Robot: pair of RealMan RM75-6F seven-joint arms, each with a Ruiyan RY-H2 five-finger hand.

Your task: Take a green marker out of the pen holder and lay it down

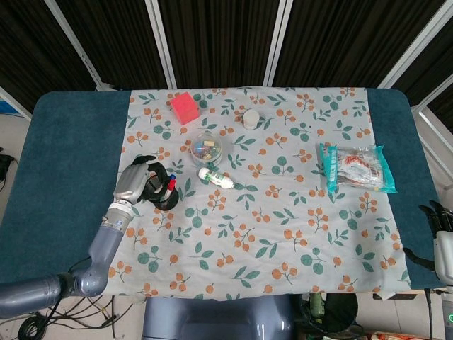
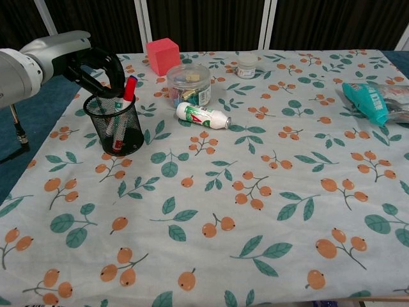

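Observation:
The black mesh pen holder (image 2: 115, 128) (image 1: 165, 195) stands upright on the left part of the floral cloth. A red-capped marker (image 2: 129, 87) (image 1: 172, 182) sticks out of it. Through the mesh a white marker body with a green band (image 2: 117, 102) shows inside. My left hand (image 2: 97, 66) (image 1: 139, 181) hovers at the holder's far-left rim. Its dark fingers (image 2: 114, 66) arch over the opening, apart from the thumb, and I see nothing gripped. My right hand (image 1: 442, 242) hangs beside the table's right edge with nothing in it.
Behind the holder stand a clear jar of coloured clips (image 2: 188, 84) and a pink cube (image 2: 162, 55). A small white bottle (image 2: 203, 116) lies on its side right of the holder. Further off are a small white jar (image 2: 246, 64) and a teal snack packet (image 2: 377, 99).

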